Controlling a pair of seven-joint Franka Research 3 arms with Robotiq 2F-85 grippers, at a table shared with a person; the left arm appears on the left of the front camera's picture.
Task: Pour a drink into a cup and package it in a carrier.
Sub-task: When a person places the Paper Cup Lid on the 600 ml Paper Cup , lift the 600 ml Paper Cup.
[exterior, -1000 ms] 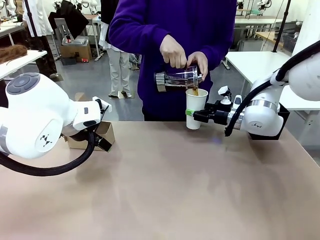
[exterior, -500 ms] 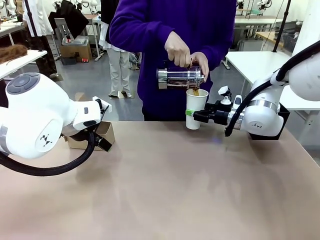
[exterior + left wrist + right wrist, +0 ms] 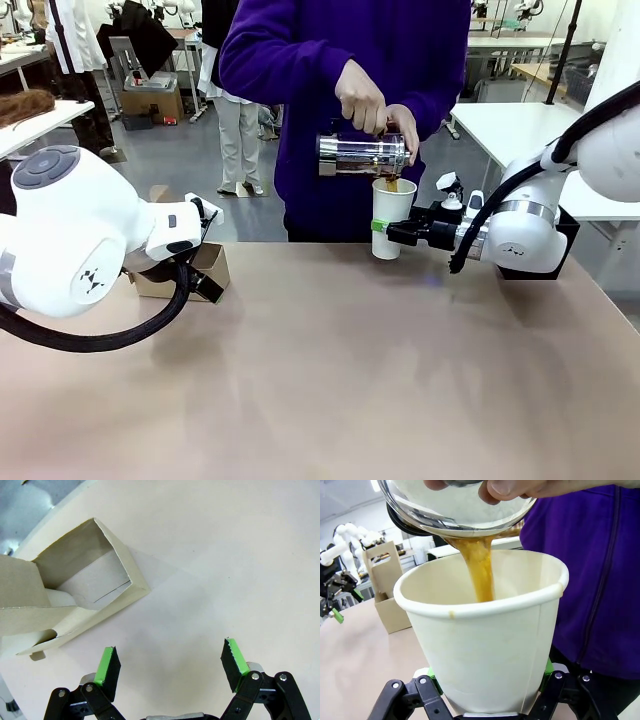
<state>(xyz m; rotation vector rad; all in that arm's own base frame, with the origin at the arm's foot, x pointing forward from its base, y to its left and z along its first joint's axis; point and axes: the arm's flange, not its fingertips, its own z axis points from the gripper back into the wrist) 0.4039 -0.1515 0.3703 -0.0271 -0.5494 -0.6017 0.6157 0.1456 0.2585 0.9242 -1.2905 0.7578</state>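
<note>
Here, nearest to us, our left gripper [image 3: 170, 661] hangs over the table [image 3: 240, 555] with its fingers spread wide and nothing between them, just beside the carrier [image 3: 85, 580], whose open cardboard well faces the wrist camera. Farther across, our right gripper [image 3: 384, 228] is closed around the cup [image 3: 485, 645], its green pads [image 3: 378, 225] pressing opposite sides of the lower half. The cup is upright near the table's far edge, well apart from the carrier. Beyond it the person's hands [image 3: 365, 98] tip a glass pitcher [image 3: 362, 155] over the rim, and the drink [image 3: 479, 572] falls as a brown stream into the cup. We judge the cup a soft, thin-walled thing that grows heavier and top-heavy as it fills. A hard squeeze could buckle the paper and slop liquid over the rim, so we would hold low on the wall with modest force and keep it level. The carrier looks light and likely to slide when the cup is seated.
</note>
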